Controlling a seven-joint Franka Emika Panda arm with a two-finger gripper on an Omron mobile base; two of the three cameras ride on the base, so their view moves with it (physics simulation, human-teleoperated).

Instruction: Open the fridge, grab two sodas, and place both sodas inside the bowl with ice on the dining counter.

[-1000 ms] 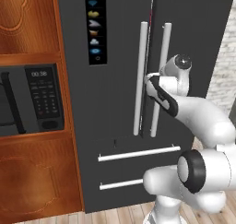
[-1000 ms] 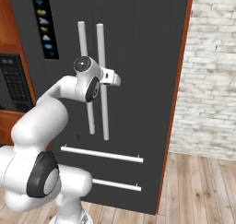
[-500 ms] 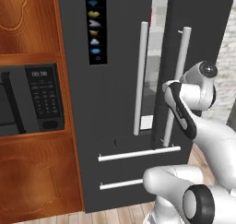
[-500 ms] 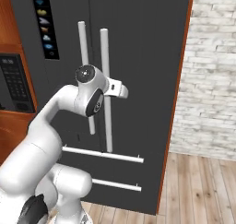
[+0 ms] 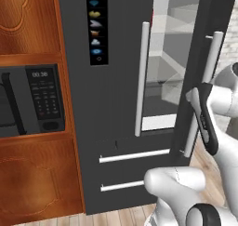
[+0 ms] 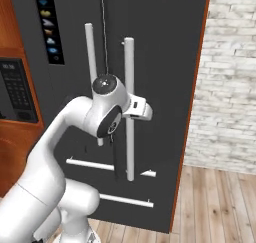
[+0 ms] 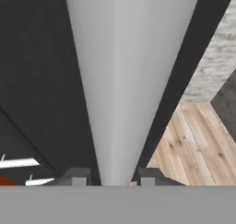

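The tall dark grey fridge (image 5: pixel 116 81) stands straight ahead, and its right door is swung partly out. Through the gap I see the white inside (image 5: pixel 172 48) with clear shelves. My gripper (image 5: pixel 199 102) is shut on the right door's pale bar handle (image 5: pixel 207 71), about halfway up it. In the right base view the gripper (image 6: pixel 130 111) clamps the same handle (image 6: pixel 129 62). In the hand view the handle (image 7: pixel 124 80) runs up between my fingertips (image 7: pixel 78 177). The sodas, the bowl with ice and the dining counter are out of view.
The left door is closed, with its bar handle (image 5: pixel 142 76) and black icon panel (image 5: pixel 96 25). Two drawer handles (image 5: pixel 135 155) cross the fridge's lower part. A black built-in microwave (image 5: pixel 28 99) sits in wood cabinets at left. A brick wall (image 6: pixel 230 87) and wood floor (image 6: pixel 220 202) lie to the right.
The right fridge door has swung outward with my gripper shut on its handle. The gap has widened from a sliver to show the white shelves. My hand has moved back and to the right.
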